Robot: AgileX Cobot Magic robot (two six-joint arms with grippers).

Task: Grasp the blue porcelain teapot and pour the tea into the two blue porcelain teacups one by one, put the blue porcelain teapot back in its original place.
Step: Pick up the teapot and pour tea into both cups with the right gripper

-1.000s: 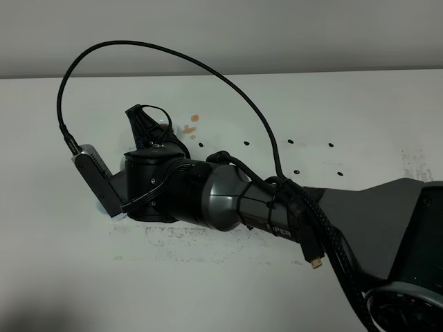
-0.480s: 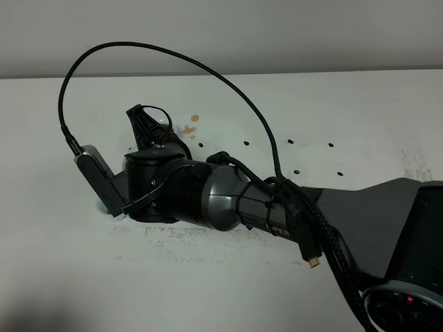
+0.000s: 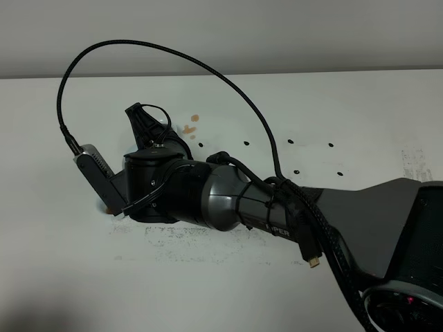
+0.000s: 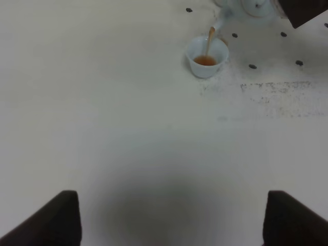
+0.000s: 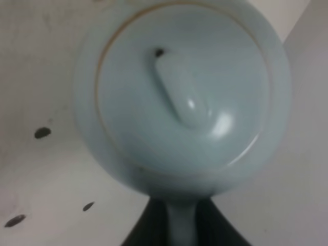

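The right hand (image 5: 171,230) is clenched on the handle of the blue teapot (image 5: 182,97), holding it tilted over a small blue cup (image 4: 206,57). A thin stream of brown tea (image 4: 209,41) runs from the spout into the cup, which stands on the white counter (image 4: 128,128) beside some dark dots. The left hand (image 4: 171,218) hangs released above bare counter, well apart from the cup.

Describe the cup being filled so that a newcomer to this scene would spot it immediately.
On the white table, find the rows of small dark dots in the left wrist view. Beside them, under the teapot spout, stands a small pale-blue handleless cup. A thin amber stream falls into it, and tea pools at its bottom.
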